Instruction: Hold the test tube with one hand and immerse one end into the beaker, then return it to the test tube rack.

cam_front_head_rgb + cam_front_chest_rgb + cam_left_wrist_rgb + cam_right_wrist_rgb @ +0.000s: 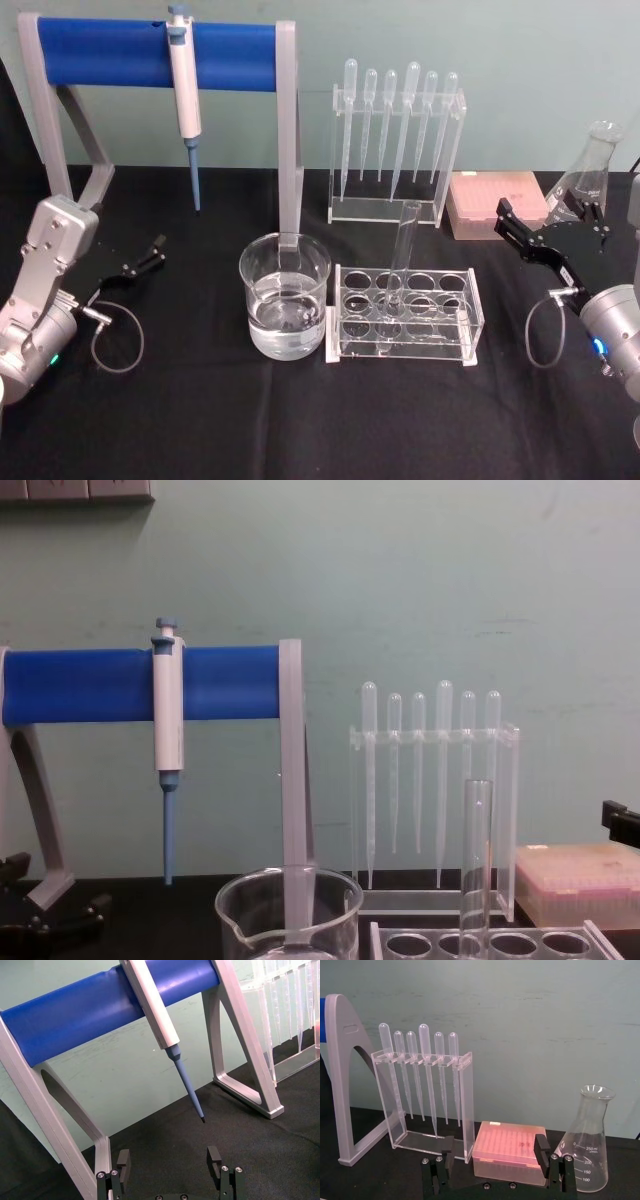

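Water-filled clear glass beaker (285,305) and long clear glass test tube (403,262), racked, stand between both grippers' wide, empty fingers (152,254); nothing grasped yet.

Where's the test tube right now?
In the head view the test tube stands upright in the clear tube rack at table centre, just right of the beaker and in front of the pipette stand.

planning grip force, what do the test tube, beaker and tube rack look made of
Test tube: probably glass, thin clear wall with sharp glints. Beaker: likely glass, glossy, clear liquid visible through it. Tube rack: seems clear acrylic, flat plates with bright cut edges.
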